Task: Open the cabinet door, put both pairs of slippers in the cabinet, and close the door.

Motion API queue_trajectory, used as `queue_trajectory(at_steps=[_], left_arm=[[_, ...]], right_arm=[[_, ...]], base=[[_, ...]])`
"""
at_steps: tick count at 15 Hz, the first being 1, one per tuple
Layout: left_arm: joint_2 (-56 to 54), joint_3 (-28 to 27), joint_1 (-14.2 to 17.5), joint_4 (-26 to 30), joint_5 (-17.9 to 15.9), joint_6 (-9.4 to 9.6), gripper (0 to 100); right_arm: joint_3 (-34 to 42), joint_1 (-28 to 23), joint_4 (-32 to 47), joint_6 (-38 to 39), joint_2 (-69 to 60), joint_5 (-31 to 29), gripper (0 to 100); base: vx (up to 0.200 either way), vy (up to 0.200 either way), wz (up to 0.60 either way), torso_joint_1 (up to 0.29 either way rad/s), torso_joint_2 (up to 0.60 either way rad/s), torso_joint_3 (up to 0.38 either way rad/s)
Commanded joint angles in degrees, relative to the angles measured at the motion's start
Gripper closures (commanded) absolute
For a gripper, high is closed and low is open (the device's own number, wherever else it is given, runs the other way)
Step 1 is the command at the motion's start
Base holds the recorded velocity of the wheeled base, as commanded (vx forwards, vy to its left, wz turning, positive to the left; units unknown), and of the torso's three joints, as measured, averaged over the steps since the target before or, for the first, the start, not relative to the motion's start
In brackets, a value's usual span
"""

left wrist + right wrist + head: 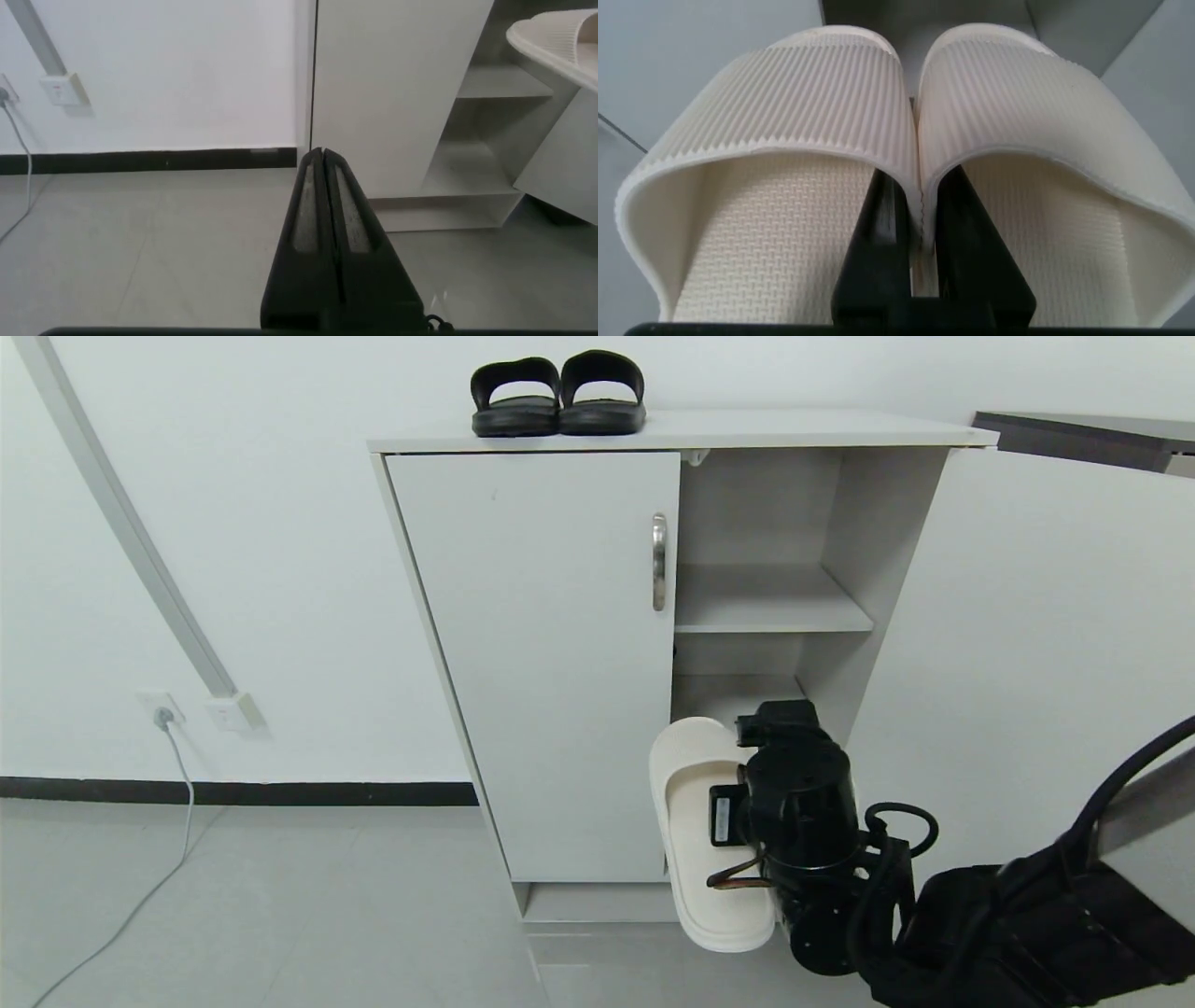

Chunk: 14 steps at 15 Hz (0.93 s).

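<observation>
A pair of black slippers (557,395) rests on top of the white cabinet (709,429). The cabinet's right door (1027,644) stands swung open, its left door (541,663) shut. My right gripper (913,252) is shut on the inner walls of a pair of white slippers (906,140), held side by side. In the head view the white slippers (695,821) hang in front of the cabinet's lower opening, toes toward the inside, with the right arm's wrist (798,803) beside them. My left gripper (323,201) is shut on nothing, well above the floor in front of the cabinet's left edge.
Inside the cabinet a middle shelf (766,607) and a lower shelf (738,695) are bare. A metal handle (659,562) sits on the left door. A wall socket with a cable (168,719) is at the left. Grey tile floor (261,915) lies open in front.
</observation>
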Motion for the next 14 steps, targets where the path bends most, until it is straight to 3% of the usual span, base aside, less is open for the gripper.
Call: queue_trajectory(at_steps=[1, 5, 14], left_arm=[[0.19, 0.01, 0.00, -0.01, 0.01, -0.04, 100], [0.19, 0.01, 0.00, -0.01, 0.01, -0.04, 100], [0.19, 0.01, 0.00, -0.01, 0.09, -0.04, 100]], right_arm=[[-0.56, -0.03, -0.07, 0.08, 2.57, -0.05, 100], [-0.56, -1.96, -1.92, 0.08, 5.04, -0.22, 100], [0.06, -4.78, -5.08, 0.08, 8.46, 0.04, 100]], base=[[0.000, -0.200, 0.00, 0.002, 0.00, 0.002], [0.000, -0.200, 0.00, 0.004, 0.00, 0.001], [0.000, 0.000, 0.00, 0.000, 0.00, 0.000]])
